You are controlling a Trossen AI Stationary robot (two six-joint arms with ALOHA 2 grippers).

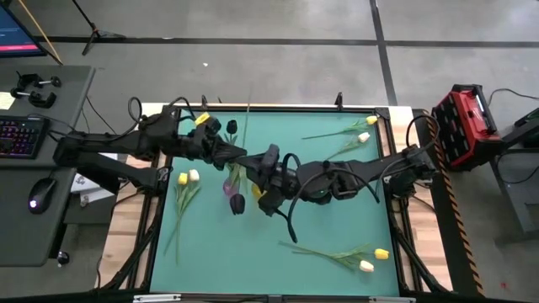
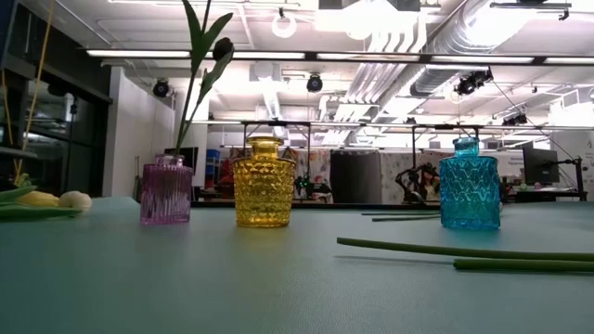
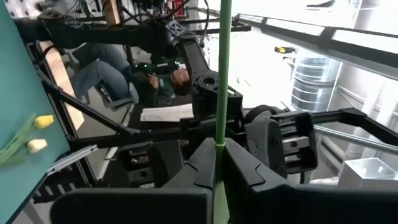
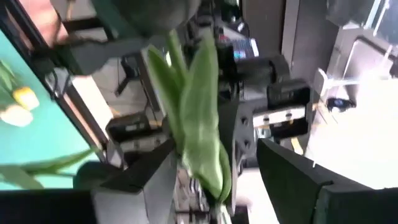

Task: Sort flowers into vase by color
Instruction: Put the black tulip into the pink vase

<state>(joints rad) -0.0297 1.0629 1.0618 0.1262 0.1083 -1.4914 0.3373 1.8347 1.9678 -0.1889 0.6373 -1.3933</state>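
At the middle of the table (image 1: 337, 219), a little to the left, my two grippers meet almost nose to nose. The left gripper (image 3: 217, 147) comes in from the left and its fingers are pressed together on a thin green stem (image 3: 222, 74). In the left wrist view this stem rises straight out from between the fingers, so its long axis goes across the fingers, not along them. I judge the faint thin line in the high view, running from the grippers toward the far edge, to be this same stem, but I cannot be sure of it.

The right gripper (image 4: 214, 180) comes in from the right and is about half open, with the green leaves (image 4: 202, 118) of a flower hanging between its fingers. I cannot tell if the fingers touch them. Above the leaves is a dark mass that may be a black bud, so I take the held flower for a black one.

What the next move turns on is where the purple vase (image 2: 167, 190) lies. In the high view it is just on the near side of both grippers, partly under the arms. It is the leftmost of the three vases, with the yellow vase (image 2: 264, 183) beside it and the blue vase (image 2: 469, 186) well to the right. One black tulip (image 2: 221, 48) already stands in it, leaning. The left gripper has the firm hold, so I would carry the stem toward the near side, bring it upright, and lower its end into that mouth.
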